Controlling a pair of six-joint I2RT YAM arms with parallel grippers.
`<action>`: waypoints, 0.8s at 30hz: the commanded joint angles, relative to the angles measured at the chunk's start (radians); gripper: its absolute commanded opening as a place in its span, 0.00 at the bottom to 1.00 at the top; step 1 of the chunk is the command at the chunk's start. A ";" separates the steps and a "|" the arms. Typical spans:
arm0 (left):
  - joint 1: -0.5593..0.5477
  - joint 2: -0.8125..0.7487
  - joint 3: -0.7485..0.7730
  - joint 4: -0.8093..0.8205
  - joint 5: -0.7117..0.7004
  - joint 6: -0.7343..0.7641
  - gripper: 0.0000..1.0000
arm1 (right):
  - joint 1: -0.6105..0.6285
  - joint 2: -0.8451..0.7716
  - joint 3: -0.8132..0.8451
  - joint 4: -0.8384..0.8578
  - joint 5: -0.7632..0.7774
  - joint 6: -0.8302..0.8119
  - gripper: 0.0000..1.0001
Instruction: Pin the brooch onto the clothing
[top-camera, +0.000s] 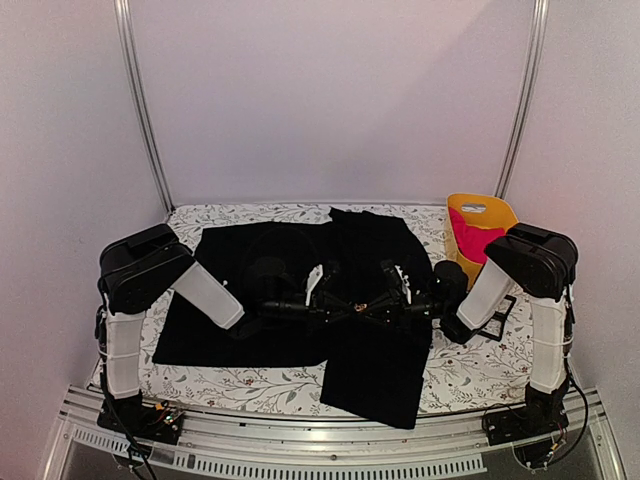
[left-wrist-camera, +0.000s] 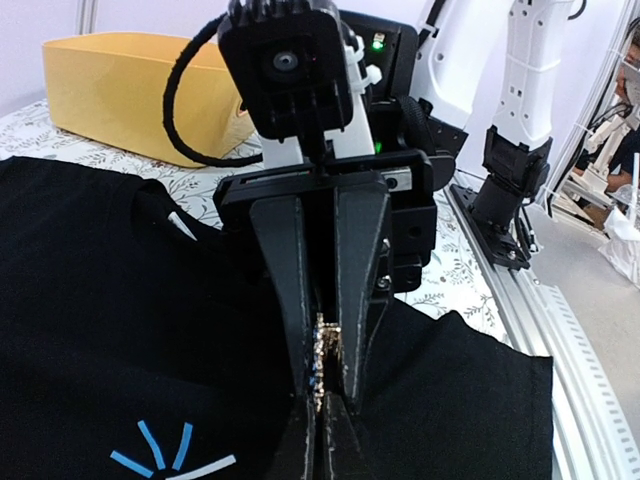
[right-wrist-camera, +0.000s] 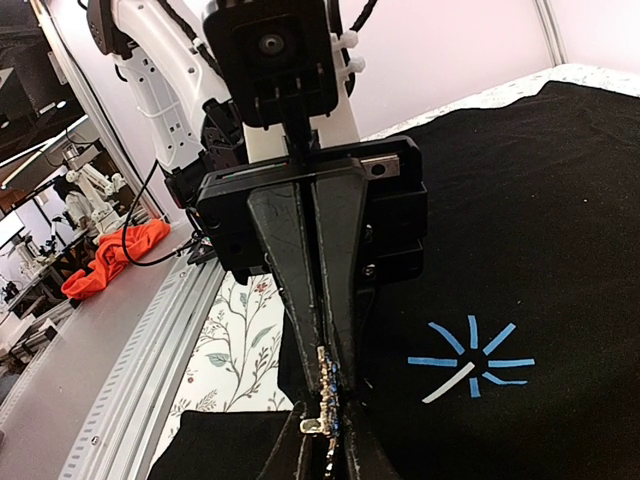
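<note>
Right jaws, closest to my lens, meet the left jaws tip to tip, and I see both sets clamped on the brooch (right-wrist-camera: 324, 388) between them. Under it lies the shirt (right-wrist-camera: 520, 200), its blue print (right-wrist-camera: 474, 362) near, spread across the flowered bench (top-camera: 470, 378).

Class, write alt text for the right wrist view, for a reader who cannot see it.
The left gripper points at the camera, shut on a glittering brooch, whose lower end sits between the fingertips of the right gripper. Beneath lies a black shirt with a blue asterisk print.
</note>
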 joint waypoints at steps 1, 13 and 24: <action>-0.013 -0.027 -0.007 -0.004 0.024 0.040 0.00 | -0.005 0.029 0.025 0.007 -0.014 0.023 0.10; -0.019 -0.044 -0.015 -0.004 0.009 0.064 0.00 | -0.023 0.022 0.037 -0.085 0.011 0.032 0.03; -0.017 -0.044 -0.018 -0.003 -0.012 0.063 0.00 | -0.023 -0.013 -0.014 -0.013 -0.016 -0.001 0.21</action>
